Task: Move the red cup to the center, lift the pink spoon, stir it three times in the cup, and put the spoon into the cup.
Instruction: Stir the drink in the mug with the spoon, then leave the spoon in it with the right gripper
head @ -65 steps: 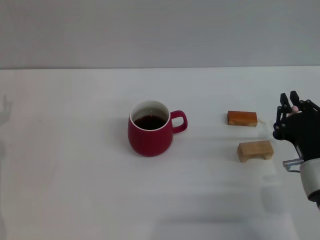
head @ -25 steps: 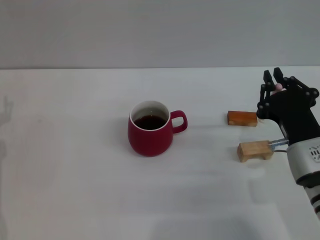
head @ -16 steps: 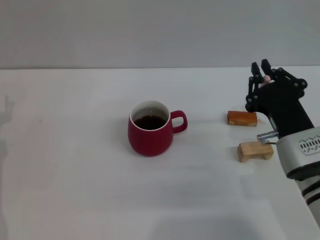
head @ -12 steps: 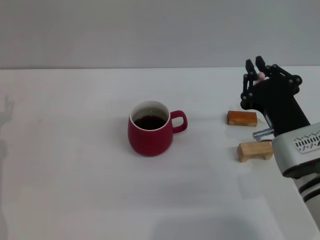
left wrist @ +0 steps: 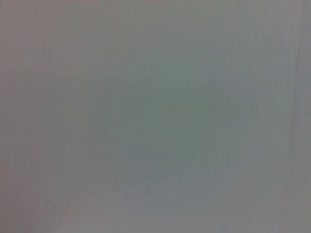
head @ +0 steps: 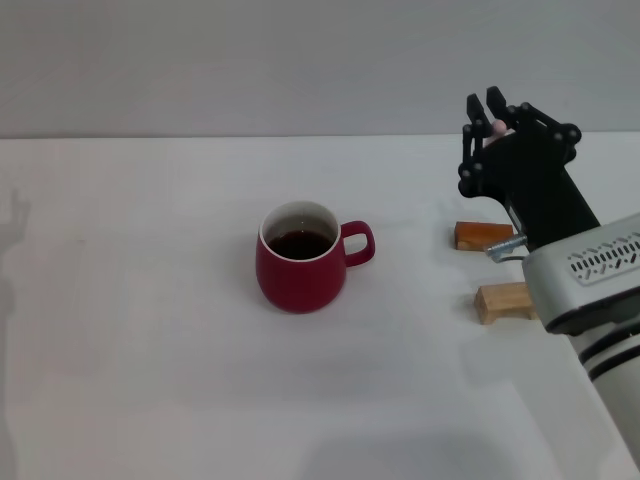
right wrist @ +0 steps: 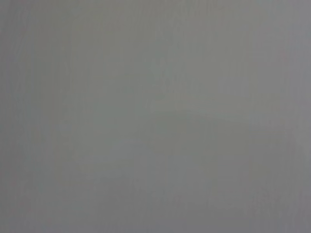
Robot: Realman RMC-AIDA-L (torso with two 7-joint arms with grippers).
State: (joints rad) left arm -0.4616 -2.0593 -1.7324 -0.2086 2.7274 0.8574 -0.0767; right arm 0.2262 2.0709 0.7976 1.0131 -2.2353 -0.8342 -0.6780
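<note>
Your right gripper [head: 486, 108] has its fingers pinched on the pink spoon [head: 497, 127]; its pale handle tip shows between them, metal stem below. It hangs raised, well right of the red cup [head: 300, 257], a bulbous glazed mug holding dark liquid, above two wooden blocks [head: 484, 236].

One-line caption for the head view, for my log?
Right gripper carries pink spoon above the wooden blocks, right of red cup.

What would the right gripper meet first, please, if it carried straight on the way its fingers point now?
Probably nothing on the table: the right gripper, shut on the pink spoon, points up and away toward the far wall. The way looks free, though depth is unclear.
</note>
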